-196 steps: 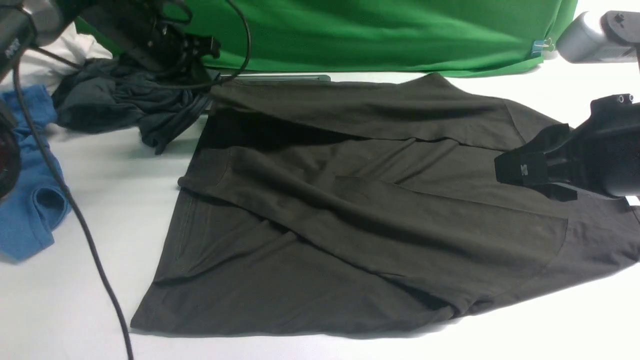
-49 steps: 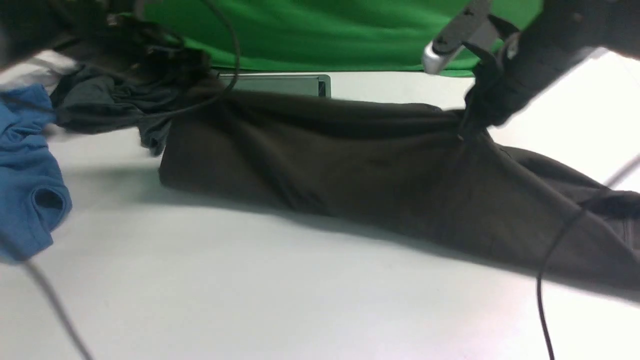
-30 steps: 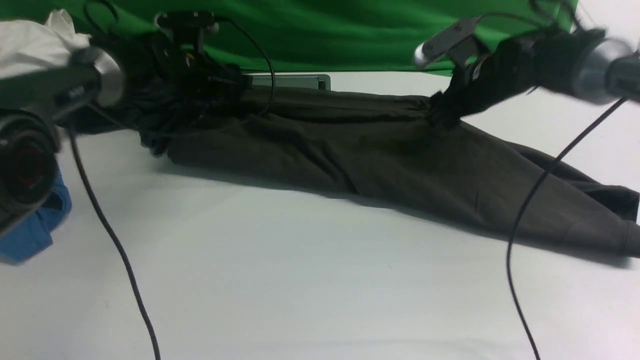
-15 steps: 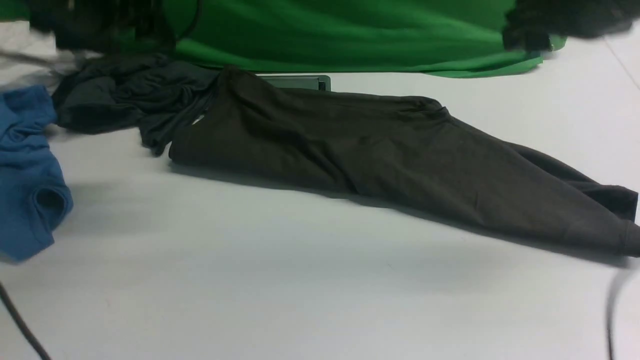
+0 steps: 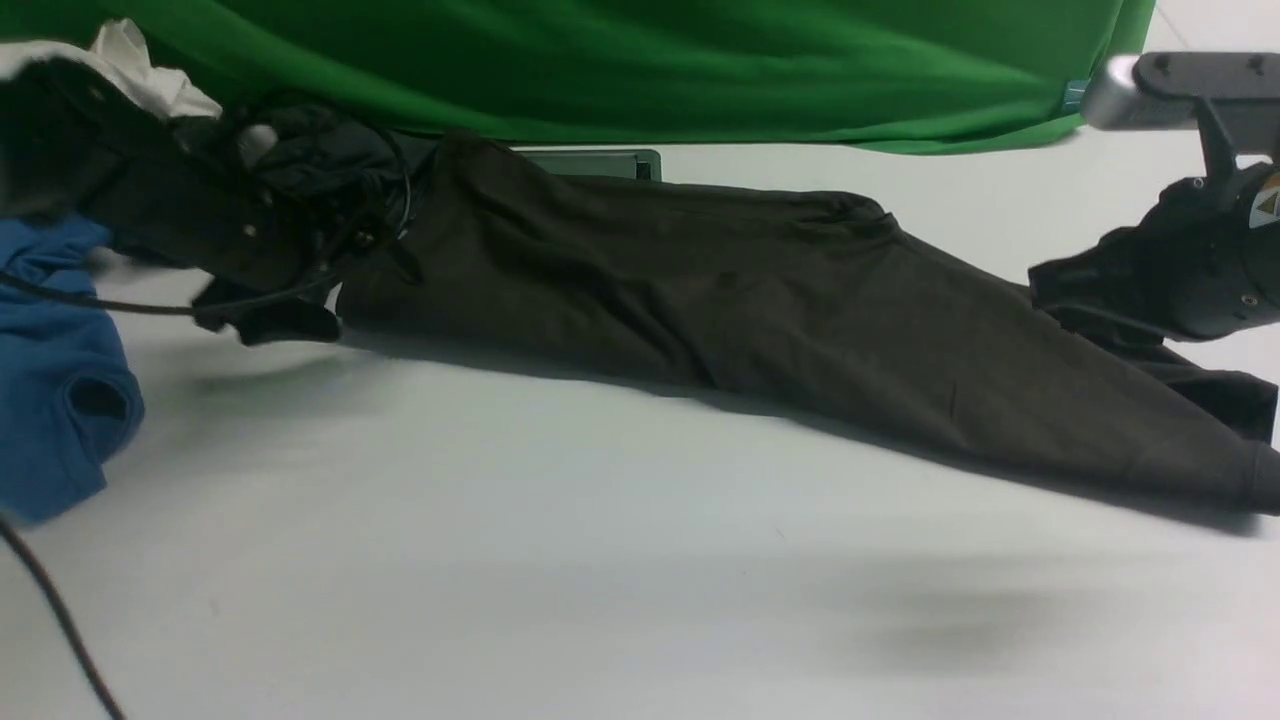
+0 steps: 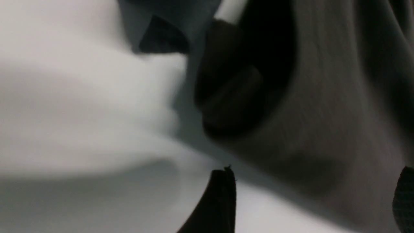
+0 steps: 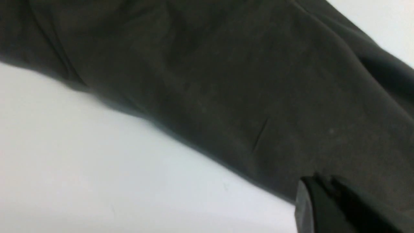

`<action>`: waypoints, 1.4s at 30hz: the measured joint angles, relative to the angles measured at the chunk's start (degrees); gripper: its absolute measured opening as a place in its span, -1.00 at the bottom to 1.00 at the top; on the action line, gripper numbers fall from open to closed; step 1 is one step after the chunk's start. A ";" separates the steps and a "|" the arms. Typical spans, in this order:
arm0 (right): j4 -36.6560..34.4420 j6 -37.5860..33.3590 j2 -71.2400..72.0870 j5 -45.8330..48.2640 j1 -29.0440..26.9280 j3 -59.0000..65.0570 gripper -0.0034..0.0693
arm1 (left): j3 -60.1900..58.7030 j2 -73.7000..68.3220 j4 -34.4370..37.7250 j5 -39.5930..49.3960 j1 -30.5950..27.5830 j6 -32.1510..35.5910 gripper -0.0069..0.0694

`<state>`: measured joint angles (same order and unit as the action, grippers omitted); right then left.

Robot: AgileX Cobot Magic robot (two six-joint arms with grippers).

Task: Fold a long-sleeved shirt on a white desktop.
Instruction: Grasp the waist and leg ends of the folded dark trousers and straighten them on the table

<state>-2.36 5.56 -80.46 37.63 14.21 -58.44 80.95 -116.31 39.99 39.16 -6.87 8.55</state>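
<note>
The long-sleeved shirt [image 5: 760,320] lies on the white desktop [image 5: 600,560] as a long dark olive-brown band, running from the back left to the right edge. My left gripper [image 5: 270,320] hovers low at the band's left end. It is open, and its two fingers stand wide apart over the fabric edge [image 6: 323,123] with nothing between them. My right gripper [image 5: 1045,280] is over the band's right part. Its jaws are shut together well above the shirt [image 7: 226,84], and no cloth shows pinched between them.
A blue shirt [image 5: 50,400] lies at the left edge, with white cloth [image 5: 130,60] behind my left arm. The green backdrop [image 5: 700,60] closes the back, and the silver-framed cable slot [image 5: 590,163] sits just in front of it. A black cable [image 5: 60,620] crosses the front left corner.
Both arms, held higher earlier, have come back down toward the shirt's two ends. The right gripper has gone from open to shut. The shirt, spread wide earlier, is now a long band.
</note>
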 joint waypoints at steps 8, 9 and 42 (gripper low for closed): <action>-0.55 -1.59 0.00 0.60 0.00 0.00 -0.81 | 0.32 -5.28 12.95 -6.18 0.00 7.88 0.99; -0.59 -1.59 0.00 0.70 0.00 0.00 -0.80 | 0.38 -5.45 13.55 -6.19 0.00 8.71 0.97; -0.61 -3.82 8.68 5.67 0.00 0.11 -0.40 | -44.75 26.57 7.10 -31.61 -1.89 17.13 -0.42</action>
<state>-2.97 1.74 -71.78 43.30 14.21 -58.33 36.20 -89.74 47.09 7.55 -8.76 25.67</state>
